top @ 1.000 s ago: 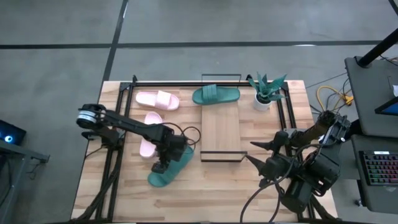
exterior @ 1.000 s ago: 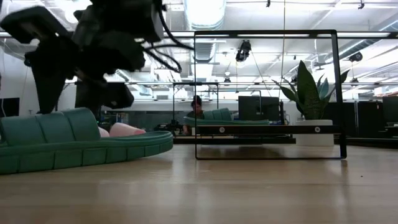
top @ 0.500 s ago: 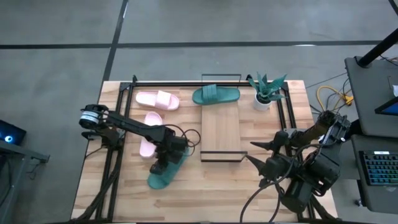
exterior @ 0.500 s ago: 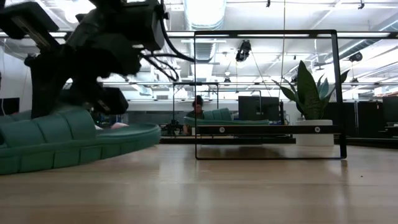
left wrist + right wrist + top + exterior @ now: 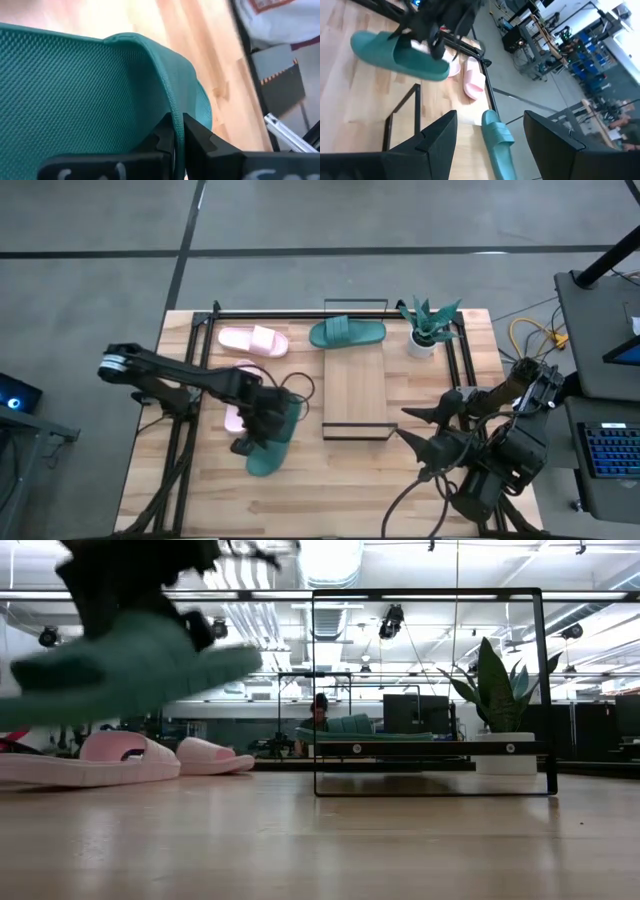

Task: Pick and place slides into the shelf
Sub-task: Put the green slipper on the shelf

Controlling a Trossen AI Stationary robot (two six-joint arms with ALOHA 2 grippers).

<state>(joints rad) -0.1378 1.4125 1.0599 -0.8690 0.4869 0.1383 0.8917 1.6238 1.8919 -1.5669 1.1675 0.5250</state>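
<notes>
Grey concrete floor (image 5: 90, 260) around the light wood worktop (image 5: 340, 490), crossed by dark seam lines. Potted plant (image 5: 428, 325) at the far corner. Keyboard (image 5: 608, 450) on desk alongside. Bright ceiling light (image 5: 330, 555), exposed ductwork overhead.

Bright, even overhead light fills the room, with glare from the long ceiling lamp (image 5: 330, 555). The lifted teal foam slide (image 5: 120, 670) is motion-blurred in the low view. The pale wooden tabletop (image 5: 320, 860) nearest the camera is out of focus.
</notes>
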